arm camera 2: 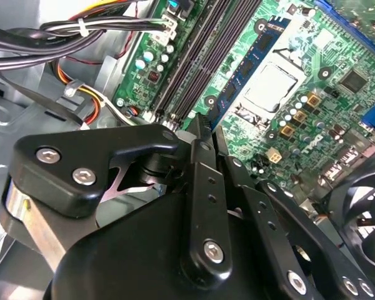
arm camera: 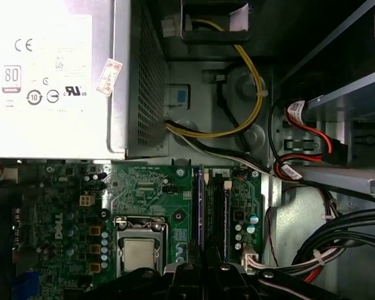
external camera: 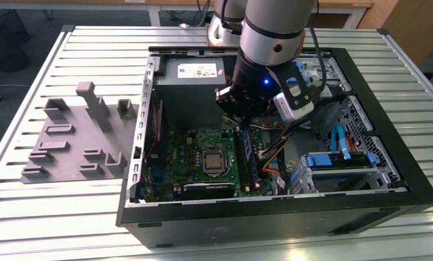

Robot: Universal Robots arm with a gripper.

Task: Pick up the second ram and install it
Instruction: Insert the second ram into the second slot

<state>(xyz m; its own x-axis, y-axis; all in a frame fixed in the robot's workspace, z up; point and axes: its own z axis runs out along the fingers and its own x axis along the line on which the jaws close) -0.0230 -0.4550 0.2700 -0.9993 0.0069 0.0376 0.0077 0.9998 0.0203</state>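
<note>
Down inside the open computer case (external camera: 412,179), beside the processor socket (external camera: 213,160), the tool (arm camera 2: 200,125) looks clenched on the second ram (external camera: 248,157), upright over its slot: a light, stiff, fragile strip, best pinched at its top edge.

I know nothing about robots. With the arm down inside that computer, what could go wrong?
1. The gripper hangs right over the blue ram strip, which stands edge-up among the black slots. If the two are misaligned, pressing could strain the board.
2. A cable bundle runs close beside the slots and might snag the arm.
3. The processor socket sits beside the slots, so a sideways slip may hit it.
</note>
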